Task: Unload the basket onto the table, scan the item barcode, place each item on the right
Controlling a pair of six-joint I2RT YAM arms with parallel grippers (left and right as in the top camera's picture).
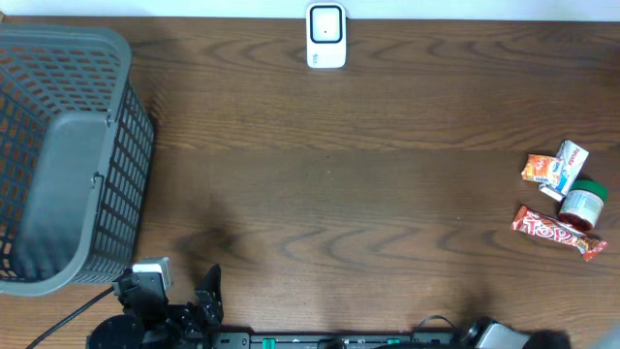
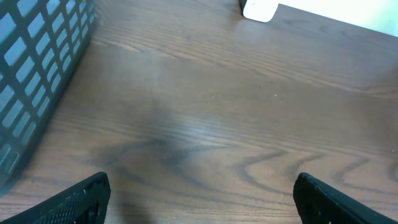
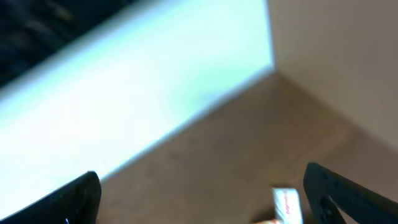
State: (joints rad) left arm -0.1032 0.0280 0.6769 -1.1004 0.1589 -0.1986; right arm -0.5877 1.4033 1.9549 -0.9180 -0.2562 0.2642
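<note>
The items lie in a group at the table's right edge: an orange packet, a white box, a green-lidded jar and a red candy bar. The white scanner stands at the far middle and also shows in the left wrist view as the scanner. My left gripper is open over bare wood near the front left, with nothing between its fingers. My right gripper is open too, in a blurred view. The white box lies on the table, well away from it, untouched.
A grey mesh basket fills the left side, and its wall is close to my left gripper. Only a bit of the right arm shows at the front edge. A pale wall stands behind the table.
</note>
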